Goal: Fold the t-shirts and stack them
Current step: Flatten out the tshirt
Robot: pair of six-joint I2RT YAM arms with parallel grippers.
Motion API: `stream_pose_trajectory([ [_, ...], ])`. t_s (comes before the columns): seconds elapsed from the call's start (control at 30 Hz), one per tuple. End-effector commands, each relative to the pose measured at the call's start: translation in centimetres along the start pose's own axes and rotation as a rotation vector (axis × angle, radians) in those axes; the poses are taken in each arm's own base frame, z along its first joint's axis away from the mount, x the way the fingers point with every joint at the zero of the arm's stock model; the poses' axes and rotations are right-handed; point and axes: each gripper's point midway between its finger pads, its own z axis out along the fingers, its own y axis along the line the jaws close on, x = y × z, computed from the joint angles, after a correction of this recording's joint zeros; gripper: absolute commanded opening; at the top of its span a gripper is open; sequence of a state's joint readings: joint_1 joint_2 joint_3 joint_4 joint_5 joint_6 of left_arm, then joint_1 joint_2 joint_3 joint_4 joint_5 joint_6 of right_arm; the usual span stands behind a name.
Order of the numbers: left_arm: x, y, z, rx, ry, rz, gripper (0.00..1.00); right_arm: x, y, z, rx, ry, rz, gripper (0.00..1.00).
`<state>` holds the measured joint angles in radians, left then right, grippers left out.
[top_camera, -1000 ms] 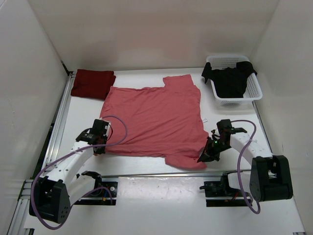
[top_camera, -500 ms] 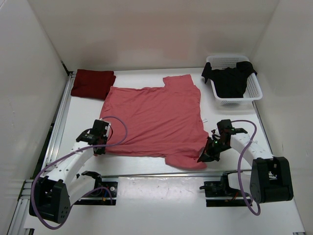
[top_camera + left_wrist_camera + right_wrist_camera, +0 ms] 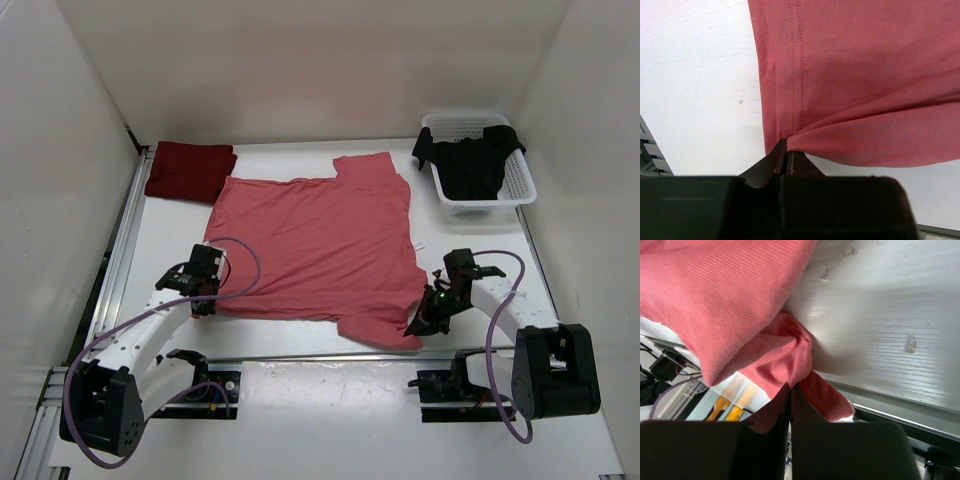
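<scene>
Right gripper (image 3: 790, 387), clamped shut on the salmon t-shirt (image 3: 320, 240) at its 5 o'clock sleeve, has edged toward 6 o'clock. The left gripper (image 3: 785, 152) stays pinched on the 7 o'clock corner, so the fold looks barely begun.

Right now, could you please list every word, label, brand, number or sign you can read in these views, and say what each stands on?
None: no readable text shows in any view.
The salmon pink t-shirt, the dark maroon t-shirt and the black t-shirt are plain, with no print or tag showing.
The white basket bears no visible marking.
</scene>
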<state>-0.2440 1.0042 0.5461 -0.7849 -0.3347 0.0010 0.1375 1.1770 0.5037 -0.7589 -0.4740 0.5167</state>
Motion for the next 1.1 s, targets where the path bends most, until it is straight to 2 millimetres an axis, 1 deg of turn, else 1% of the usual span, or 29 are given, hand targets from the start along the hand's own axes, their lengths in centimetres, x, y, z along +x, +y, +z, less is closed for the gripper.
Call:
stream_pose_trajectory([
  [0.0,-0.1,0.2,0.0,-0.007,-0.012,-0.011,0.1,0.2,-0.1,0.0,-0.003,0.0,0.009,0.0],
  [0.4,-0.1,0.2,0.0,-0.007,-0.012,-0.011,0.1,0.0,0.1,-0.1,-0.015,-0.021,-0.006,0.0],
  [0.6,0.0,0.0,0.1,-0.003,-0.006,0.0,0.1,0.1,0.0,0.0,-0.015,-0.021,-0.006,0.0],
  [0.73,-0.1,-0.4,0.0,0.004,-0.012,0.018,0.1,-0.5,0.7,-0.6,-0.034,-0.055,-0.029,0.0],
  [0.8,-0.5,-0.5,-0.2,0.008,-0.024,0.024,0.1,-1.1,1.3,-1.1,-0.04,-0.084,-0.045,0.0],
  [0.83,-0.5,-0.7,-0.1,0.011,-0.018,0.035,0.1,-1.1,1.2,-1.1,-0.04,-0.084,-0.055,0.0],
  [0.87,-0.8,-0.7,-0.2,0.012,-0.027,0.032,0.1,-1.2,1.1,-1.1,-0.031,-0.089,-0.054,0.0],
  [0.9,-0.8,-0.9,-0.2,0.015,-0.02,0.045,0.1,-1.5,1.4,-1.4,-0.038,-0.103,-0.063,0.0],
  [0.97,-0.8,-0.9,-0.2,0.008,-0.023,0.053,0.1,-1.5,1.5,-1.5,-0.044,-0.112,-0.07,0.0],
  [1.0,-0.8,-0.9,-0.2,0.008,-0.023,0.053,0.1,-1.1,1.2,-1.3,-0.037,-0.099,-0.047,0.0],
  [1.03,-1.0,-0.8,-0.3,0.003,-0.035,0.058,0.1,-1.0,1.4,-1.5,-0.041,-0.104,-0.023,0.0],
  [1.07,-0.6,-0.9,-0.2,0.002,-0.026,0.061,0.1,-0.9,1.4,-1.6,-0.042,-0.104,-0.012,0.0],
])
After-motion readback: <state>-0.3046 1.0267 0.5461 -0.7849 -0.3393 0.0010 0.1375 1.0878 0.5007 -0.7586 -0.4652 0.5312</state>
